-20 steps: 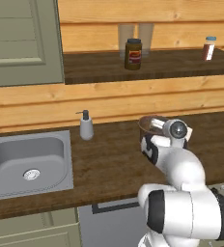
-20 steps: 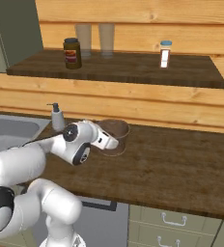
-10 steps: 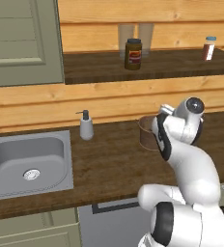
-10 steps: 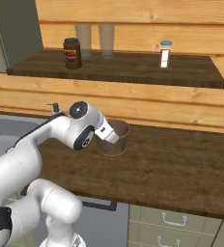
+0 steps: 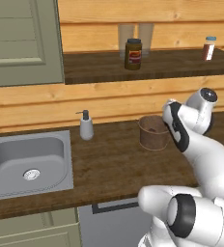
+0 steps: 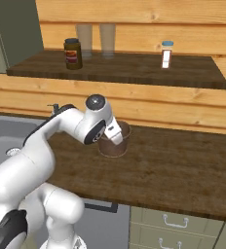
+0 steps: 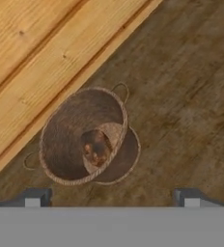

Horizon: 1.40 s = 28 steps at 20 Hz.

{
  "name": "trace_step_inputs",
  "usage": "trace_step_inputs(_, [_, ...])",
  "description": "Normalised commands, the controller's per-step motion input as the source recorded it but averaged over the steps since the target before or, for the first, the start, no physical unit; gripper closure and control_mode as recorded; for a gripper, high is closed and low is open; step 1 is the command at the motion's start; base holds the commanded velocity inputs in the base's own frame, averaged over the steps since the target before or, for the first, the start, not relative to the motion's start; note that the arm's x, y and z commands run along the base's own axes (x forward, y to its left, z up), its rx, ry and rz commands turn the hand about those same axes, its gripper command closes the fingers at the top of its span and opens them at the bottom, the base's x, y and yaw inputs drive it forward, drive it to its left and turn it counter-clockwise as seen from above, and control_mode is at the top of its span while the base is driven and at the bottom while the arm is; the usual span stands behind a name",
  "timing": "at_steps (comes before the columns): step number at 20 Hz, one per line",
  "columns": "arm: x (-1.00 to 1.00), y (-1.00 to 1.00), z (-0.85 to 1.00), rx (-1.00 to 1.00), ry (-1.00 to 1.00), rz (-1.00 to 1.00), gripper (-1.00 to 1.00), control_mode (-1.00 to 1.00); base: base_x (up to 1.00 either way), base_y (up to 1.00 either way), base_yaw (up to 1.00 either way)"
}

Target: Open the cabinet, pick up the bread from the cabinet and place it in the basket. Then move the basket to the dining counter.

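Claw (image 7: 112,198): spread wide, empty, poised above the basket.
Basket (image 5: 153,132): upright on the tabletop (image 5: 109,164), near the wooden wall, right of the soap dispenser (image 5: 86,126).
Bread (image 7: 95,147): a brown piece lying on the basket floor.
Shelf (image 6: 120,68): carries a dark jar (image 6: 73,53) and a small bottle (image 6: 166,54).
Sink (image 5: 22,159): left of the dispenser.

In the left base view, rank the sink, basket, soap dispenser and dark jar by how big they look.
1. Sink
2. Basket
3. Soap dispenser and dark jar look about alike; the jar sits farther back, so I won't rank them.
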Motion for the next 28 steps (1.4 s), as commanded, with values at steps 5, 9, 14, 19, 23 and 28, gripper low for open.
trace_step_inputs(5, [-0.29,0.0,-0.06,0.21,0.06,0.0,-1.0,-1.0,0.0,0.0,0.0])
trace_step_inputs(9, [-0.11,0.01,-0.01,0.16,0.13,0.0,-1.0,-1.0,0.0,0.0,0.0])
trace_step_inputs(14, [0.03,0.02,-0.18,0.07,0.09,-0.03,-1.0,-1.0,0.0,0.0,0.0])
trace_step_inputs(19, [0.11,0.0,-0.31,0.0,0.0,-0.05,-1.0,-1.0,0.0,0.0,0.0])
trace_step_inputs(23, [0.14,0.01,-0.28,0.01,0.01,-0.01,-1.0,-1.0,0.0,0.0,0.0])
trace_step_inputs(28, [0.21,0.01,-0.19,0.01,0.06,0.0,-1.0,-1.0,0.0,0.0,0.0])
